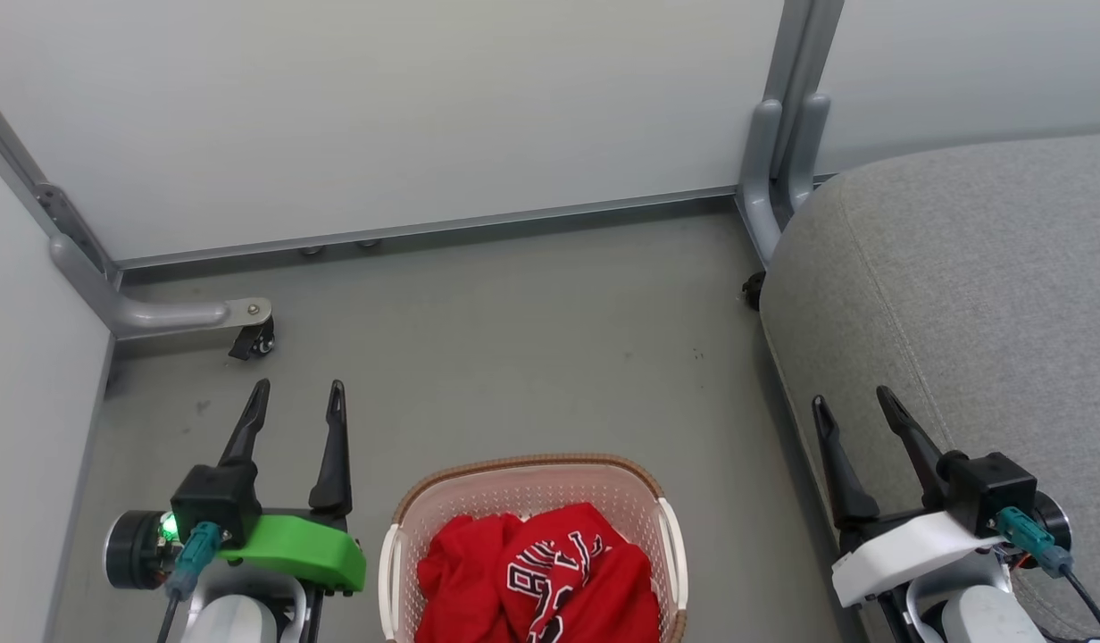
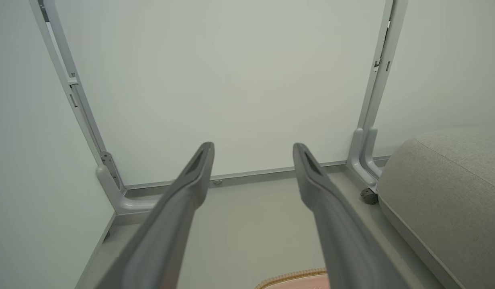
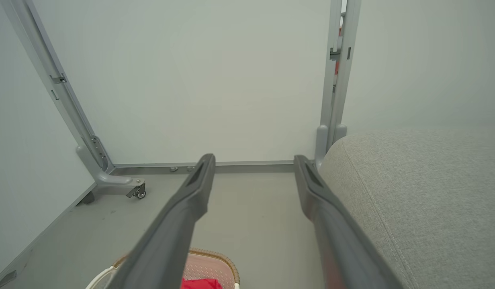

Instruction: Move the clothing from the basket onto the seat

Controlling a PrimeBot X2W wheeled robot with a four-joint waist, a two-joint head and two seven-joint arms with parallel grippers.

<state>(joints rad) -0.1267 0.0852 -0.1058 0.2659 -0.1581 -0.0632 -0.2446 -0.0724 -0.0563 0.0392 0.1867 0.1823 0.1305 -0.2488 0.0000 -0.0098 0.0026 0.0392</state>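
Down on the grey floor (image 1: pixel 514 339), between the two arms, sits the basket (image 1: pixel 528 471) with the clothing (image 1: pixel 550 580) bunched inside; none of it is on the seat (image 1: pixel 961 268) to the right yet. The left pincer (image 1: pixel 300 386) and right pincer (image 1: pixel 849 396) hover either side of the basket, both spread wide and empty, probably poised for a first reach. The right one hangs over the seat's edge. The head view's bottom edge cuts off the basket's near end. Folds hide most of the white-edged lettering, and I cannot tell one garment from another in the heap.
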